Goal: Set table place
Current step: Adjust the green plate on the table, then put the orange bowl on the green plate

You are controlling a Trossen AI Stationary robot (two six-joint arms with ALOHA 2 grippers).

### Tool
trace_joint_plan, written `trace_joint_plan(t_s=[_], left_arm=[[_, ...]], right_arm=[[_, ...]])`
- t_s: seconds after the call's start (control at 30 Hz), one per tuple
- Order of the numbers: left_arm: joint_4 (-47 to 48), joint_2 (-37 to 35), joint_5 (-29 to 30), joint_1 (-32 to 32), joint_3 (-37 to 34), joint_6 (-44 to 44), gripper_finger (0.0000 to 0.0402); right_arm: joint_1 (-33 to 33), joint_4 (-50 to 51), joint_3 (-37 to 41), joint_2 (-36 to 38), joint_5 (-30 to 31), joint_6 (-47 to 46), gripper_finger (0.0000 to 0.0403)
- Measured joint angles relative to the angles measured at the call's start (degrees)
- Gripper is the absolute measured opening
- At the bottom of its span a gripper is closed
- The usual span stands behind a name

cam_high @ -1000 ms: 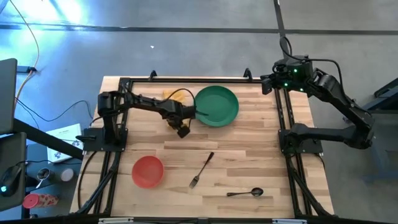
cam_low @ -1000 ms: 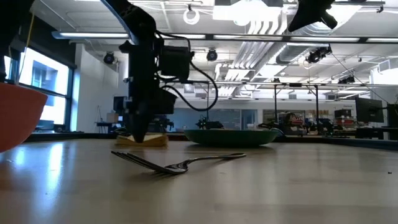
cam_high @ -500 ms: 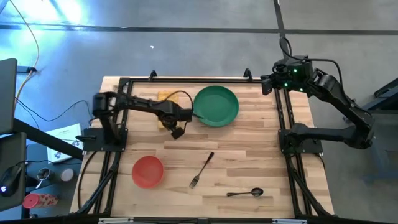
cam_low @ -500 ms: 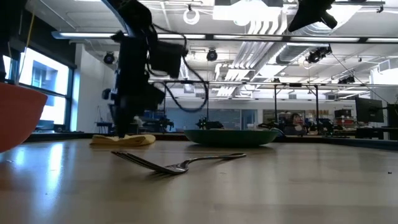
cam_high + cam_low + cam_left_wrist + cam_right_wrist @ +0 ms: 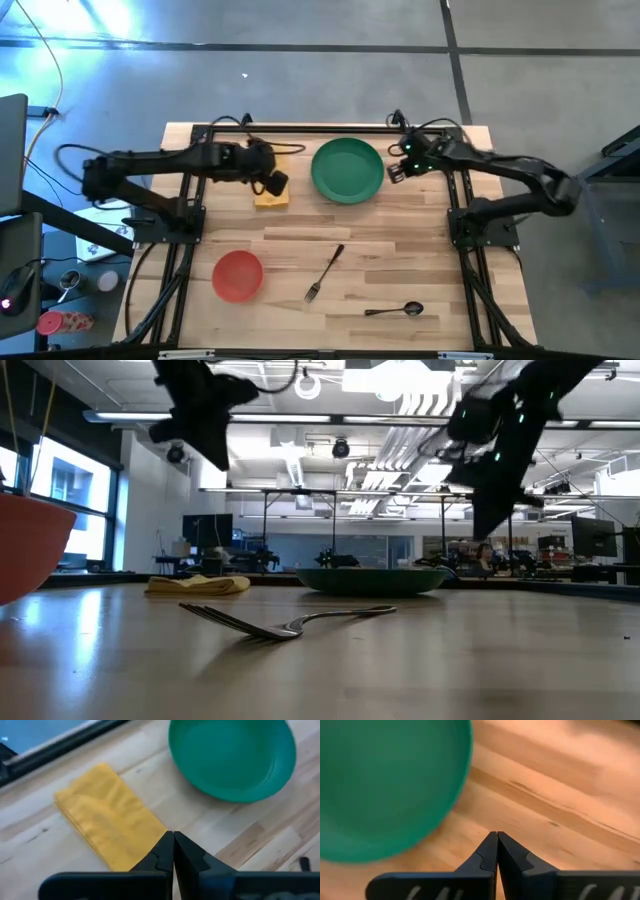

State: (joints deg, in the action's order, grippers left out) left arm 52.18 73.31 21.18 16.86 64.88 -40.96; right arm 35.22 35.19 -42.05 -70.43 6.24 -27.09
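Pale wooden planks form the table [image 5: 420, 240], bounded by a thin black frame; grey floor surrounds it in the high view.

Far half of the table:
- Green plate [image 5: 348, 170] sits near the far edge, roughly centred.
- Yellow napkin [image 5: 271, 189] lies flat just beside the plate on the left-arm side, apart from it by a strip of bare wood.
- Left gripper [image 5: 276, 183] hangs above the napkin's edge nearest the plate, raised clear of the surface in the low view. Its fingers [image 5: 165, 852] are pressed together, holding nothing.
- Right gripper [image 5: 395, 171] hangs just off the plate's rim on the opposite side, also raised. Its fingers [image 5: 487, 852] are pressed together and empty.

Near half of the table:
- Red bowl [image 5: 238, 275] stands toward the left near corner.
- Fork [image 5: 324, 272] lies diagonally at centre, well apart from the bowl.
- Spoon [image 5: 394, 310] lies close to the near edge.

Bare wood is open between the plate and the fork, and on the right side of the near half.
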Motion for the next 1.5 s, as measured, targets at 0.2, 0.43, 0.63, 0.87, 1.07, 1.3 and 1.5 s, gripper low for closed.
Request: trace_joint_plan(t_s=[0.2,0.43,0.63,0.87,1.07,1.3,1.5], left_arm=[[0.75,-5.50,1.37,0.00,0.01,-0.42,0.0000],[4.84,-7.16,2.06,0.00,0.02,-0.63,0.0000],[9.00,-7.16,1.03,0.00,0.04,-0.94,0.0000],[15.72,-7.59,-6.50,-4.07,0.07,4.02,0.0000],[22.58,-6.95,-17.15,-15.52,0.07,-0.54,0.0023],[23.29,-5.13,-17.73,-30.39,0.09,-6.77,0.0126],[18.57,0.01,-21.32,-38.25,-5.41,-9.27,0.0208]], right_arm=[[0.74,-10.93,2.19,-12.18,-3.33,0.02,0.0000],[-1.44,-11.13,-4.06,-20.70,-4.92,1.96,0.0000],[-3.68,-8.77,-10.04,-22.63,-5.82,2.52,0.0000],[-3.72,4.56,-16.54,-16.07,-5.70,5.65,0.0000],[-4.53,12.94,-23.96,-8.04,-6.30,8.90,0.0000],[-4.52,18.93,-31.00,-3.23,-6.25,10.55,0.0000],[-5.25,21.89,-33.85,-2.50,-6.41,11.23,0.0001]])
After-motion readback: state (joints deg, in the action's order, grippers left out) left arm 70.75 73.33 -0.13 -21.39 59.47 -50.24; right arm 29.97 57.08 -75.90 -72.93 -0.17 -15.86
